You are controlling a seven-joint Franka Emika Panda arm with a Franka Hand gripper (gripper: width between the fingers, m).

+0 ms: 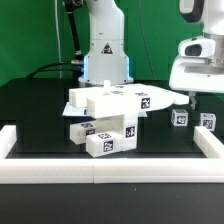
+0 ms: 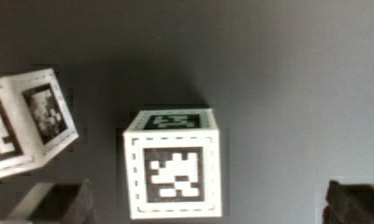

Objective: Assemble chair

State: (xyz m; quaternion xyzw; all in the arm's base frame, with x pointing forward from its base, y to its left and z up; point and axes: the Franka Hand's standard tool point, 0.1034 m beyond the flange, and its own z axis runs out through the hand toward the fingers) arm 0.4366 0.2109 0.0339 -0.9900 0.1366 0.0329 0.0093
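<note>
Exterior view, front to back: border rail [image 1: 100, 165] is running along frame bottom; chair pcs are sitting centre-left, blocks [image 1: 105, 137] under flat slab [image 1: 115, 100]. At exterior view's right, small cube [image 1: 180, 119] & second cube [image 1: 208, 121] are standing. Above them gripper [image 1: 190, 97] is hovering, jaws spread wide, gripping nothing. Wrist view: fingers [image 2: 56, 199] are flanking a tagged cube [image 2: 173, 160] w/o touching.
</note>
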